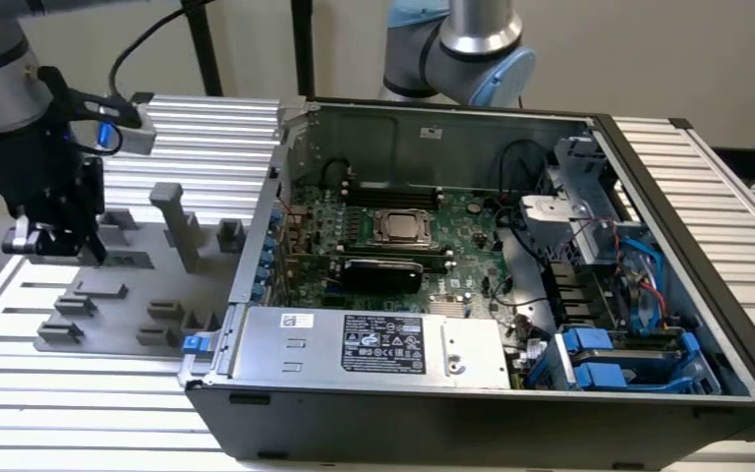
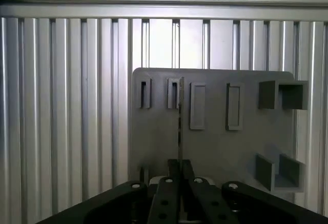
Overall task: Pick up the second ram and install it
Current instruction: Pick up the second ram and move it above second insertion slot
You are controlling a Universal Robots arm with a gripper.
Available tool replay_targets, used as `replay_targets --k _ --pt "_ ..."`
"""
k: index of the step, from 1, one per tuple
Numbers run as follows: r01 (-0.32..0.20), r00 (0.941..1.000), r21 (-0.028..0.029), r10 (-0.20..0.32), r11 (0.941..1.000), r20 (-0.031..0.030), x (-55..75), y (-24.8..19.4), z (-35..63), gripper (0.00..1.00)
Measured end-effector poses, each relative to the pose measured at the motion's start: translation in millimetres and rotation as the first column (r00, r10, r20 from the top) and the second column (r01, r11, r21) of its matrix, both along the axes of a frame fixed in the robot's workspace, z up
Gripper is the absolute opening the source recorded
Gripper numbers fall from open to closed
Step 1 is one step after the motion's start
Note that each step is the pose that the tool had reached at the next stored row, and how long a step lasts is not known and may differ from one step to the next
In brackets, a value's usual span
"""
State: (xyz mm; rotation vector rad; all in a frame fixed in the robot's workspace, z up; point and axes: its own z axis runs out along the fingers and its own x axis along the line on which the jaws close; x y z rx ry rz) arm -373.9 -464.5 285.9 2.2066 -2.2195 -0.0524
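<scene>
Ram (image 2: 180, 126): I see it edge-on in the wrist view, a thin dark line running from the fingers out over the grey tray (image 2: 215, 152). Its far end lines up with a narrow slot block (image 2: 174, 93). I cannot tell whether it sits in that slot or hangs above it.

Gripper (image 2: 179, 170): fingers drawn together around the middle of the stick, pinching it.

In the exterior view the gripper (image 1: 56, 246) hangs over the tray (image 1: 154, 295) at the exterior view's left, on the ribbed tabletop (image 1: 76, 393). A tall post (image 1: 174, 221) stands just to the exterior view's right of it, with low blocks (image 1: 119, 224) between them and others nearer the camera.

The open case (image 1: 483, 433) lies beside the tray. Its raised side wall (image 1: 276, 187) stands between the tray and the motherboard (image 1: 470, 221). On the board I note the silver processor (image 1: 404, 228) and a black cooler part (image 1: 377, 270) below it. The power supply (image 1: 371, 344) fills the near side of the case. Cables (image 1: 613, 285) and blue drive bays (image 1: 601, 359) crowd the exterior view's right end.

A second arm's joint (image 1: 476, 49) stands behind the case.
</scene>
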Motion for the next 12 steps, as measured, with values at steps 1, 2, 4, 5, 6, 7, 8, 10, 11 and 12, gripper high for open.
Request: replay_targets --k 1,2,4,5,6,7,8,10,11,12 --pt "0.0 1.0 -0.0001 0.0 1.0 -0.0003 0.1 0.0 4.7 0.0" --pt "-0.001 1.0 0.0 0.001 1.0 0.0 0.6 0.0 9.3 0.0" --pt "-0.004 1.0 0.0001 0.004 1.0 -0.0001 1.6 0.0 18.3 0.0" --pt "-0.005 1.0 0.0003 0.005 1.0 0.0 2.1 0.0 22.8 0.0" --pt "-0.006 1.0 0.0005 0.006 1.0 0.0 2.8 0.0 27.2 0.0" --pt "-0.006 1.0 0.0006 0.006 1.0 -0.0001 3.7 0.0 31.7 0.0" --pt "-0.008 1.0 0.001 0.008 1.0 0.0 4.8 0.0 36.3 0.0" --pt "-0.009 1.0 0.0018 0.009 1.0 -0.0001 7.9 0.0 45.4 0.0" --pt "-0.01 1.0 0.0027 0.01 0.9999 -0.0001 10.2 0.0 49.4 0.0" --pt "-0.011 0.9999 0.0038 0.011 0.9999 0.0 12.7 0.0 53.3 0.0"
